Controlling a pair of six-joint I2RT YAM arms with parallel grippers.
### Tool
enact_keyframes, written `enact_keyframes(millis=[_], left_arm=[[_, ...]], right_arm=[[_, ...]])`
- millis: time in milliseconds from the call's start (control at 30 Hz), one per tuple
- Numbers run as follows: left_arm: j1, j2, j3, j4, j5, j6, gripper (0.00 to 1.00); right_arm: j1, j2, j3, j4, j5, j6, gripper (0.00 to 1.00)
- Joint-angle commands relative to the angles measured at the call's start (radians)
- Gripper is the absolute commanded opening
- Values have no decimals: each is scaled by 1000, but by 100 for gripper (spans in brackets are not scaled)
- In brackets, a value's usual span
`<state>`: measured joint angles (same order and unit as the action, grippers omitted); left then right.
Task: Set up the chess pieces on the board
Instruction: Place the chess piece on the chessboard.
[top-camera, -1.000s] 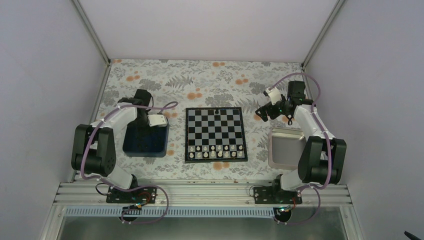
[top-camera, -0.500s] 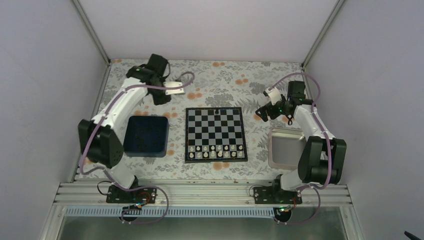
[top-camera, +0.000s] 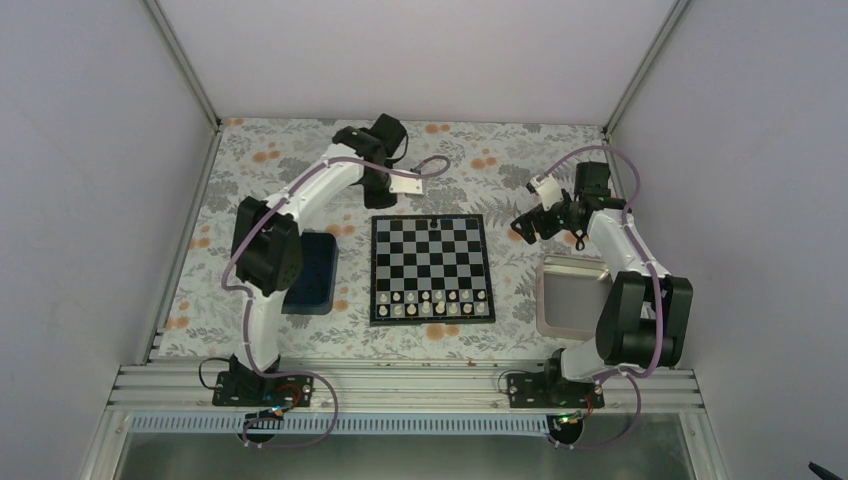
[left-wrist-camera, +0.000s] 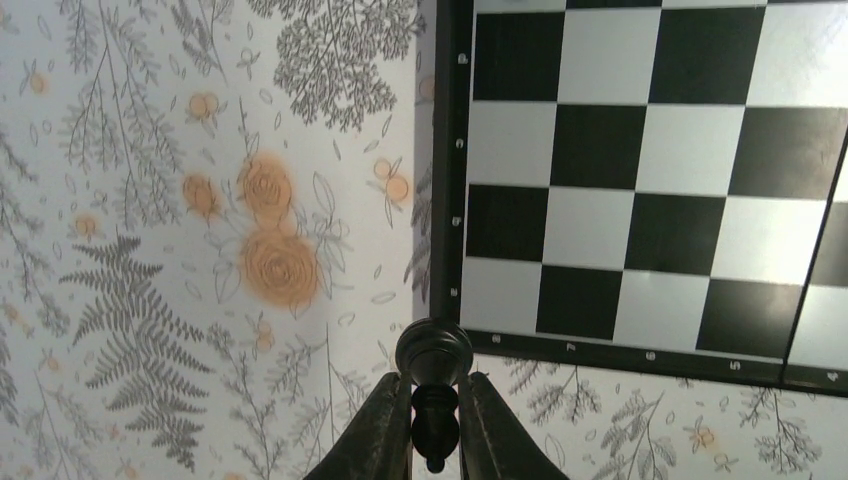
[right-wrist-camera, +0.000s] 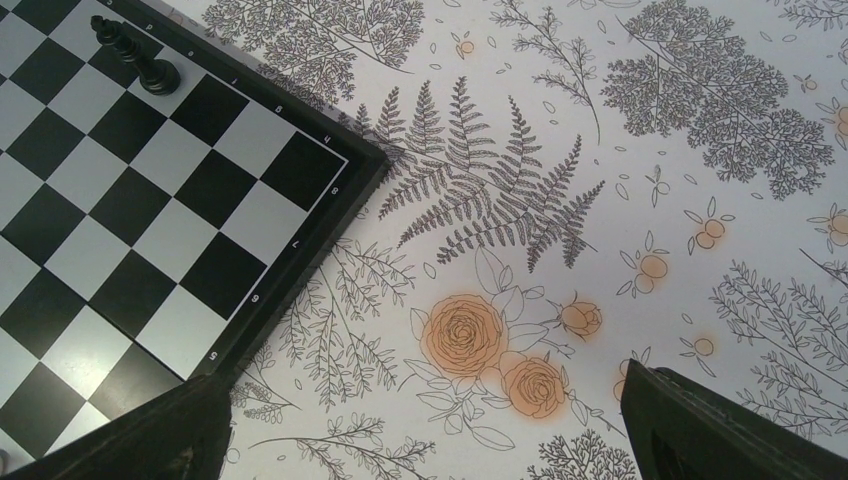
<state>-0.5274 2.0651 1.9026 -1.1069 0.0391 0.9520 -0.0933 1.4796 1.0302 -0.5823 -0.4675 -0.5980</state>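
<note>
The board lies mid-table, with white pieces in its two near rows. One black chess piece stands on its far row, also seen in the right wrist view. My left gripper hovers just past the board's far-left corner. It is shut on a black chess piece, whose round base points outward. My right gripper hangs open over the floral cloth beside the board's far-right corner, with nothing between its fingers.
A dark blue tray sits left of the board, partly behind the left arm. A silver metal tray sits to the board's right, beneath the right arm. Enclosure walls border the table on three sides.
The left arm swung from over the blue tray up and rightward to the board's far-left corner, carrying the black piece. The right arm has not moved.
</note>
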Motion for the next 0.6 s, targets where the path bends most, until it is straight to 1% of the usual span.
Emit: enact_keyframes(millis=[0,567], left_arm=[[-26,60,63,-26,17,-15,13],[-79,142,69,11,54,-33,14]], right_arm=[[-3,18,23,-9,-11,-11,100],[-3,25,18,-15,-19,-16,100]])
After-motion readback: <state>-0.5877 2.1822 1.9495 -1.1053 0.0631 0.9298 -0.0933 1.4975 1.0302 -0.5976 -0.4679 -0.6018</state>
